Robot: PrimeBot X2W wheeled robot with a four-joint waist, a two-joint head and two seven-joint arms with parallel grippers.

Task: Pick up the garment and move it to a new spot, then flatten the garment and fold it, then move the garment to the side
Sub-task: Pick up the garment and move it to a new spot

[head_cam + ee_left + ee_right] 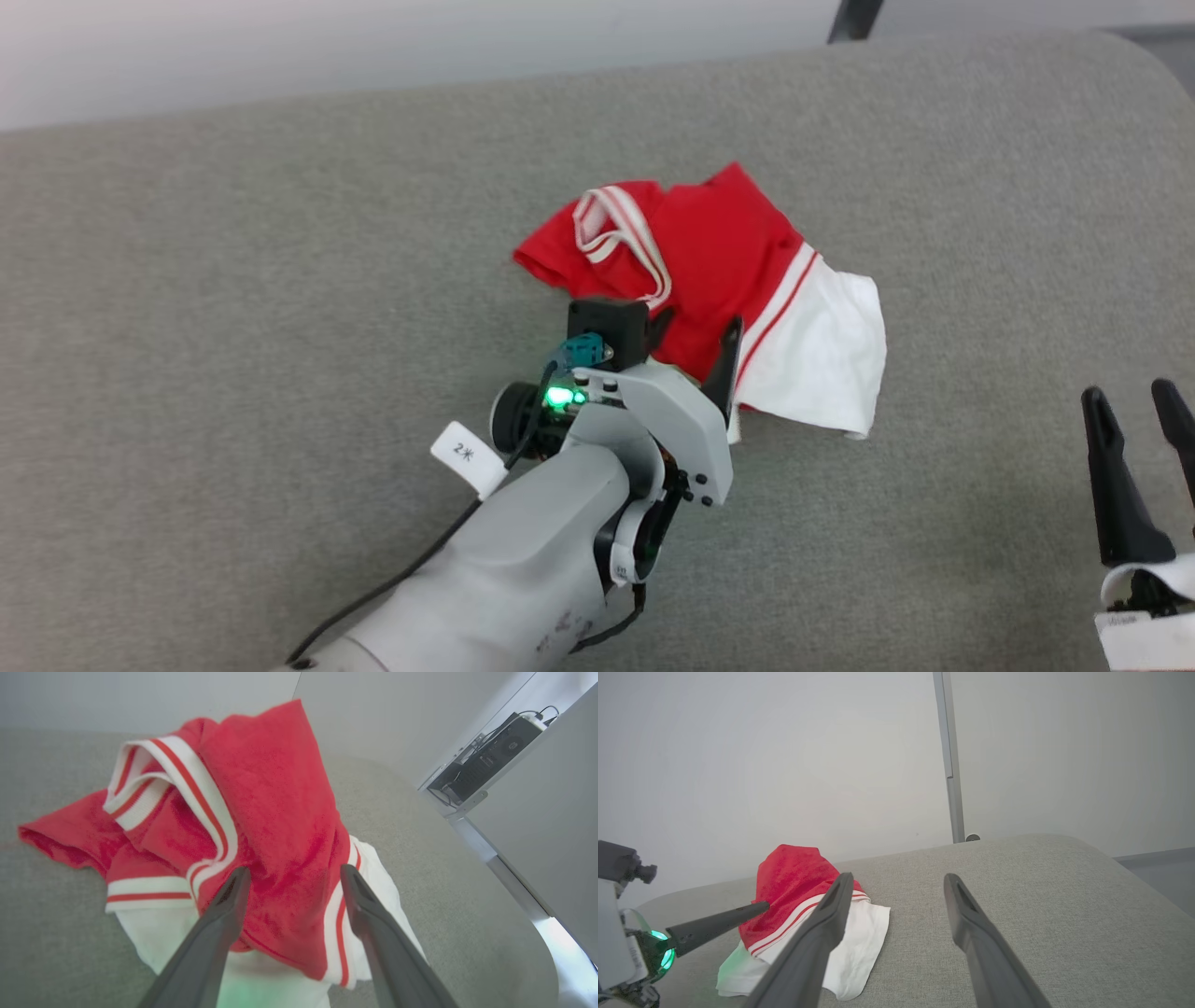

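the crumpled red jersey shirt with white sleeves lies heaped mid grey fabric-covered bench. left claw stands wide astride its near edge, gripping nothing; right claw hangs wide by the bench's right edge. pinching here may catch several layers, bunching it.

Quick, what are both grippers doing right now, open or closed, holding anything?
Left gripper: open, astride the crumpled red-and-white fabric shirt, not gripping it.
Right gripper: open, empty.
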